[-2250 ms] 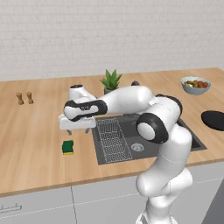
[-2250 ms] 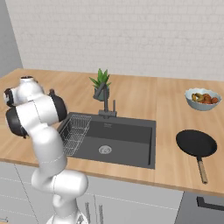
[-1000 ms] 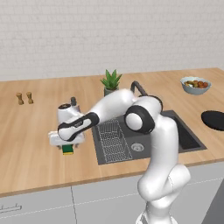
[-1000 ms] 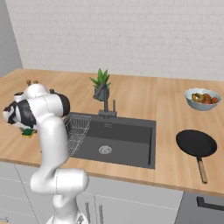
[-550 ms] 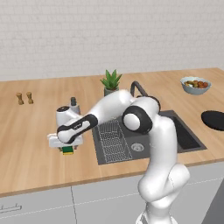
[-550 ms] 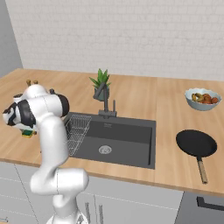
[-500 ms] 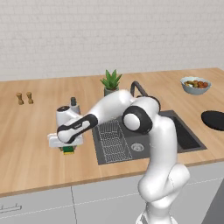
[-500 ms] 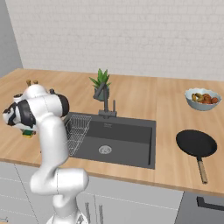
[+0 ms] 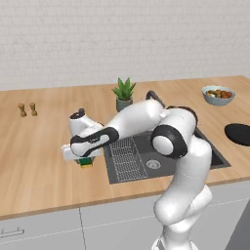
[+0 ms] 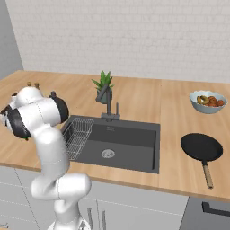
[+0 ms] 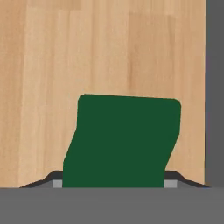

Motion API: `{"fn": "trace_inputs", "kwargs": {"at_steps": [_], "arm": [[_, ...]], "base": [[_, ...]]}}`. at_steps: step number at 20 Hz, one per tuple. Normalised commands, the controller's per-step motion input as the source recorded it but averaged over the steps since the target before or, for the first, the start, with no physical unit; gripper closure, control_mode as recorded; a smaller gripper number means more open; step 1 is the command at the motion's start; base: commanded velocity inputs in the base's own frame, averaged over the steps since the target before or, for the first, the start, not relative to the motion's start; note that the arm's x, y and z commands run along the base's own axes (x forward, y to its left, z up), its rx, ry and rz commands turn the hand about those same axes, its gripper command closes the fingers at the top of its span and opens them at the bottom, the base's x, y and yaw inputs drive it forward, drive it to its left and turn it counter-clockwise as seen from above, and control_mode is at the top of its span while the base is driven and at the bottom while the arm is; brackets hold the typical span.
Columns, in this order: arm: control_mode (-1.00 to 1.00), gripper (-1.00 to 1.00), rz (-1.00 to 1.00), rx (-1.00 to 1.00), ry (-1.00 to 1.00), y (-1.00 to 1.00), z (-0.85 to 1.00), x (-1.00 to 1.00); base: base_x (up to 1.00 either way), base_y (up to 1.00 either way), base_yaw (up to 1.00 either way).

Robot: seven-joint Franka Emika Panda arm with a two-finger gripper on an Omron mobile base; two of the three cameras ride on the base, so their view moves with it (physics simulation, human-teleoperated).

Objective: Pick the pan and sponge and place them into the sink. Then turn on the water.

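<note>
The arm is seen reaching low over the wooden desk (image 9: pixel 44 161) to the left of the sink (image 9: pixel 161 158). The gripper (image 9: pixel 84 157) is positioned directly on the sponge (image 9: pixel 86 162), which is held just above the desk beside the sink's left edge. In the hand view, the green top of the sponge (image 11: pixel 122 140) is seen between the two fingertips, with the dark tips showing at either lower corner; the jaws appear drawn in against its sides, pinching it. The sponge is no longer in contact with the desk. A wire rack (image 9: pixel 126 156) is noted in the left part of the basin. The pan (image 10: pixel 201 148) is resting on the desk to the right of the sink, well apart from the gripper, its handle pointing toward the front edge. No stream is observed at the faucet (image 10: pixel 109 108).
</note>
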Motion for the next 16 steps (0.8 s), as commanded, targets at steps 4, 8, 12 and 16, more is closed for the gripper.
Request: {"fn": "trace_inputs", "kwargs": {"at_steps": [4,8,12,16], "arm": [[-1.00,1.00,0.00,0.00,-0.08,-1.00,0.89,-0.84],[-1.00,1.00,0.00,0.00,0.00,-1.00,0.72,-0.88],[-1.00,1.00,0.00,0.03,0.07,-1.00,0.82,-0.46],[-1.00,1.00,-0.02,0.01,0.26,-1.00,0.66,-0.02]], "base": [[0.00,0.00,0.00],[0.00,0.00,0.00],[0.00,0.00,0.00],[0.00,0.00,0.00]]}}
